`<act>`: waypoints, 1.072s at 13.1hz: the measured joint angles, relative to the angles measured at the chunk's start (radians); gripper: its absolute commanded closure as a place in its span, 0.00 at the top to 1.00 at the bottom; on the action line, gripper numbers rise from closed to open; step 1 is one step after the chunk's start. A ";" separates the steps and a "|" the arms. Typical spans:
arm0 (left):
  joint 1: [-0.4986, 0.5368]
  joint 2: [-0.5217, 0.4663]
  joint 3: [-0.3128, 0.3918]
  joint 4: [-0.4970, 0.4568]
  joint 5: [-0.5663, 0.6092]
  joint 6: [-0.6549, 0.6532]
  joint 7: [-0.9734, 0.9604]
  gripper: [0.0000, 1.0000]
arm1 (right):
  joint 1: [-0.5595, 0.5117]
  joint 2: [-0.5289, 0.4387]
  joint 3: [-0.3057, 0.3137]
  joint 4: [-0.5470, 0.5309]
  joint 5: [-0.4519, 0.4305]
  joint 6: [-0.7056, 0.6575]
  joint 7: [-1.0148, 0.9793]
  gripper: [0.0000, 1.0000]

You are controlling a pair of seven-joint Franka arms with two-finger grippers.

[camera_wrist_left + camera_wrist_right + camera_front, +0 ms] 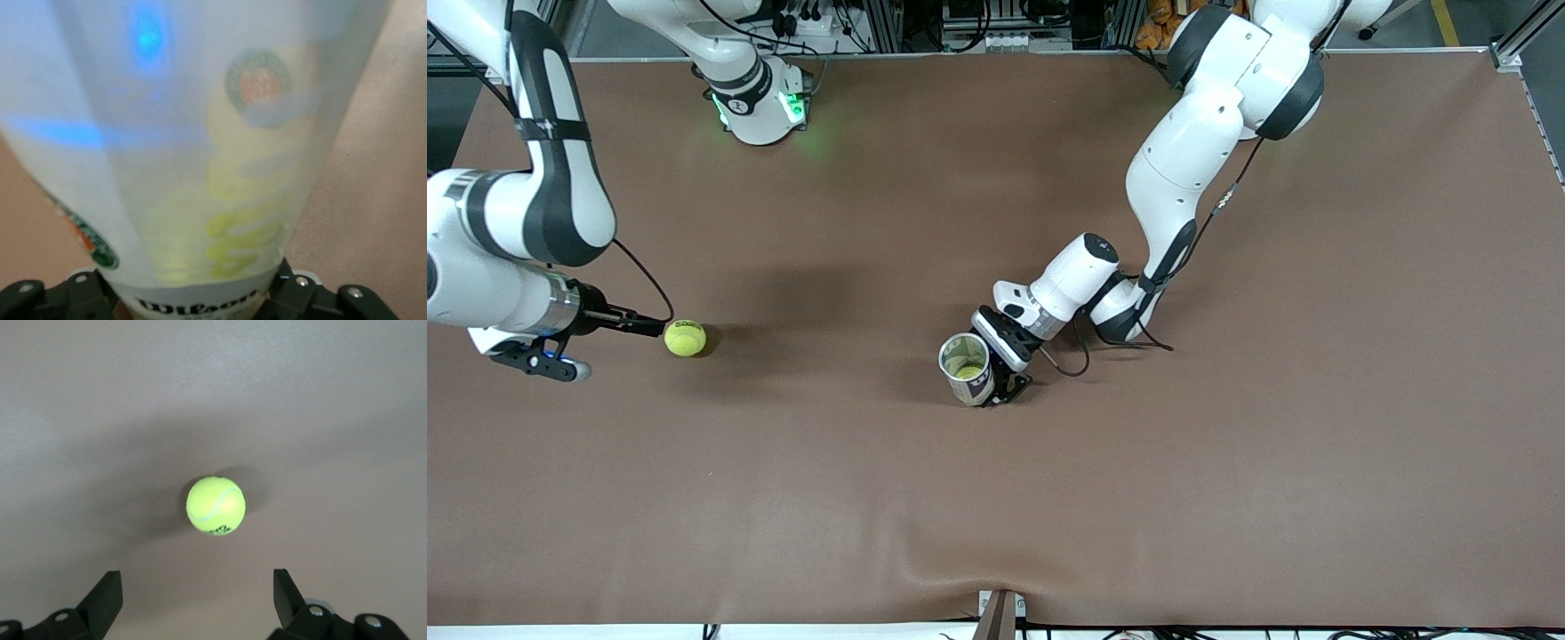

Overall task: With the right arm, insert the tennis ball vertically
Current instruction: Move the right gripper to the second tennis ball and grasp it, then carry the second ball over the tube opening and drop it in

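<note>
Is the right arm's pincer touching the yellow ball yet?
Apart. The right wrist view shows the right pincer open, bare table between it and the ball.

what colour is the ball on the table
Yellow-green with a pale curved seam; the tennis ball shows best in the right wrist view.

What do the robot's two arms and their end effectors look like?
Both arms are white with black joints. The right arm has a silver wrist and a slim black end effector. The left arm has a white wrist, a thin black cable and a boxy black end effector.
</note>
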State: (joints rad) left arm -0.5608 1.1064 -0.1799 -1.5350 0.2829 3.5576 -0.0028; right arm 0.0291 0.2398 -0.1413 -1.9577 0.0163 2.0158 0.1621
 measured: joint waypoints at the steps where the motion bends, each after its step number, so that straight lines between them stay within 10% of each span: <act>1: 0.000 0.000 0.000 0.000 0.000 0.000 0.000 0.85 | 0.000 0.000 0.001 -0.045 0.000 0.068 -0.002 1.00; 6: 0.000 0.000 0.000 0.000 0.000 0.000 0.000 0.85 | 0.000 0.019 0.007 -0.238 0.000 0.380 -0.060 1.00; 14: 0.001 0.000 -0.001 0.000 0.000 0.000 0.000 0.85 | 0.000 0.127 0.008 -0.258 -0.001 0.494 -0.142 1.00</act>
State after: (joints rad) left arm -0.5602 1.1065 -0.1804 -1.5351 0.2829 3.5576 -0.0028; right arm 0.0290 0.3666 -0.1328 -2.2152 0.0158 2.5097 0.0205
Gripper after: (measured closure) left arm 0.150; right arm 0.000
